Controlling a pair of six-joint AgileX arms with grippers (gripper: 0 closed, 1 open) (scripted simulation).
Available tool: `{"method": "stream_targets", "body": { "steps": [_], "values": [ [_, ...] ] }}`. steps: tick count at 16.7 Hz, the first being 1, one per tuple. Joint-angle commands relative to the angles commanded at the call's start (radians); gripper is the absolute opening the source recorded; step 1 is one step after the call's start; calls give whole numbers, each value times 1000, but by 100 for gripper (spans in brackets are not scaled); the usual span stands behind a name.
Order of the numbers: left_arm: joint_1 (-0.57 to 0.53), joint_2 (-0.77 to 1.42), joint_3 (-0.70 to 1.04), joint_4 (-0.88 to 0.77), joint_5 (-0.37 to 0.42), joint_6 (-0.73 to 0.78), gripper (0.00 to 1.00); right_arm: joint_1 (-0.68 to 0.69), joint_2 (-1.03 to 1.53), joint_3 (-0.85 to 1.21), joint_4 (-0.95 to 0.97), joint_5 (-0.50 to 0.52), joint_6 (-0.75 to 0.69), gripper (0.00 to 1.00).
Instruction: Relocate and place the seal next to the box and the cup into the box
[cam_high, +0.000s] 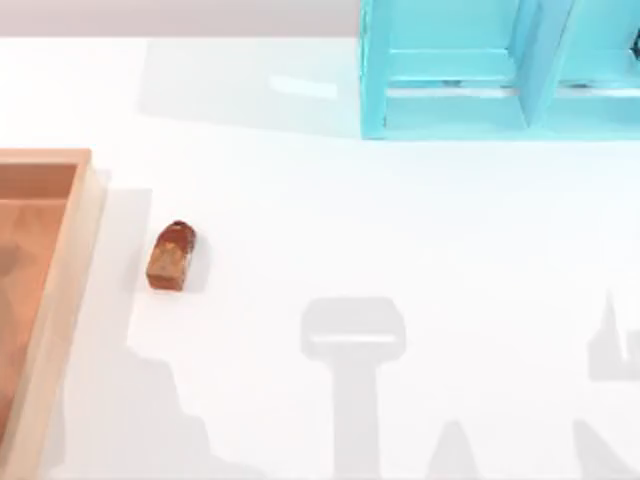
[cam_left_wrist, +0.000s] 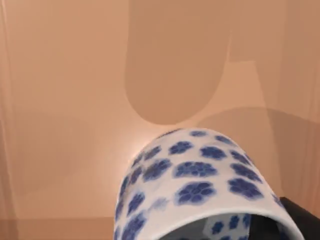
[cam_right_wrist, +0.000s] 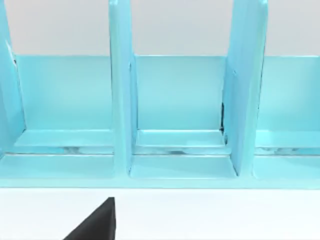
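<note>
One seal (cam_high: 172, 257) lay on the white worktop (cam_high: 400, 230) in the top view, a reddish-brown mottled block with its rounded end pointing toward the far edge. It sat on the left half, just beside the box (cam_high: 62, 290) but apart from its tan rim, outside the tray. The box ran off the left edge of that view, its orange-brown floor sunk below the lighter raised rims. At the far side, right of centre, stood a turquoise shelf (cam_high: 470, 80), well apart from both. Grey shadows of the arms fell across the near part of the worktop.

In the left wrist view, the cup (cam_left_wrist: 200, 175) sat very close to the camera, white with blue flower prints, its open rim turned toward the lens. Behind it spread the orange-brown floor of the box (cam_left_wrist: 75, 100), carrying a rounded shadow, so the cup was over or on that floor; whether it touched could not be told. A dark piece of the left claw (cam_left_wrist: 300, 215) showed at the cup's edge, right against it, yet whether the fingers were clamped on the cup could not be told.

In the right wrist view, the turquoise shelf (cam_right_wrist: 175, 110) faced the camera with its upright dividers and compartments, standing on the white worktop (cam_right_wrist: 225, 215). A dark wedge of the right claw (cam_right_wrist: 97, 222) showed at the near edge, above the worktop and apart from the shelf; whether its fingers were apart or together could not be told.
</note>
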Motion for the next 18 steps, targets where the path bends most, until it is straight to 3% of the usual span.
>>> {"method": "stream_targets", "body": {
  "steps": [7, 18],
  "values": [
    [29, 9, -48, -17, 30, 10, 0, 0, 0, 0, 0, 0, 0, 100],
    [29, 9, -48, -17, 30, 10, 83, 0, 0, 0, 0, 0, 0, 100]
  ]
}}
